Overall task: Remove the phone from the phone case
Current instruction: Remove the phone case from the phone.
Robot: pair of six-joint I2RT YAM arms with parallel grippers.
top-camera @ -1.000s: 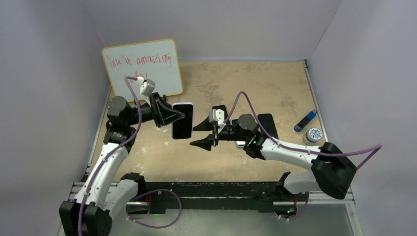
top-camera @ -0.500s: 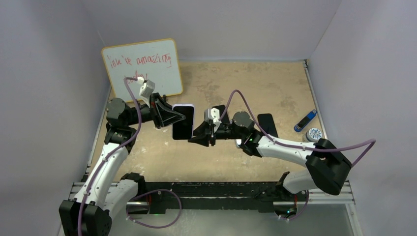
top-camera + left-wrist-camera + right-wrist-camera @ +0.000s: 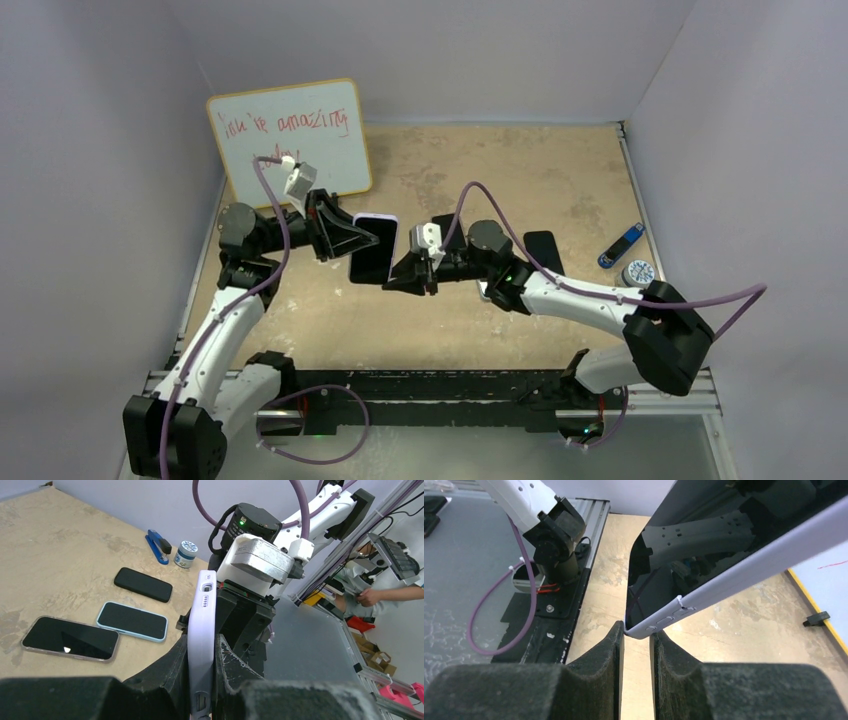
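Tabletop (image 3: 50, 540) beyond, left pincer (image 3: 201, 652) hides part of phone's (image 3: 202, 610) left edge.

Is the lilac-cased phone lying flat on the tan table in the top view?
No, the lilac-cased phone is held upright off the tan table, clamped in the left gripper.

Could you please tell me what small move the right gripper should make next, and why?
Probably close it firmly on the lilac case corner. The left gripper is shut on the cased phone, holding it off the table, and the right gripper straddles that corner, but a firm pinch isn't evident.
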